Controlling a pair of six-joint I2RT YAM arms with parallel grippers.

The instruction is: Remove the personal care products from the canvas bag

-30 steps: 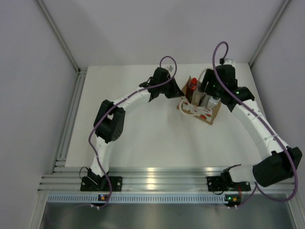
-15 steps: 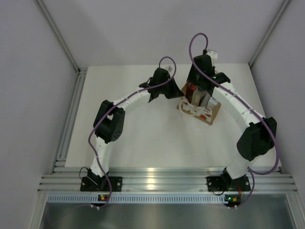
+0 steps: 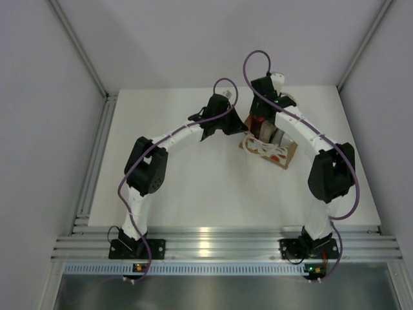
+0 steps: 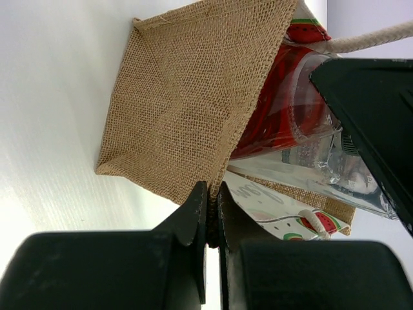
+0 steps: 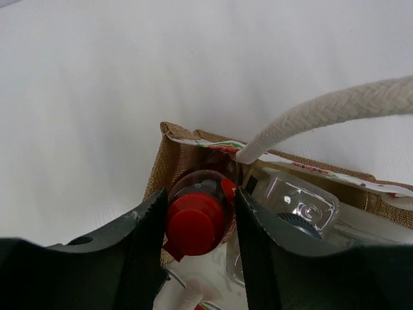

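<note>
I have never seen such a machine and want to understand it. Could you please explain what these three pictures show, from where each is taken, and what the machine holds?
These are two robot arms, bolted at the near edge of a white table. The top picture looks down from above and behind them: the left arm and the right arm both reach to a canvas bag. The other two pictures come from cameras on the wrists. In the left wrist view, the left gripper is shut on the bag's burlap edge. In the right wrist view, the right gripper has one finger on each side of a red bottle standing in the bag, beside a clear bottle. Whether it grips the bottle yet, I cannot tell.
</note>
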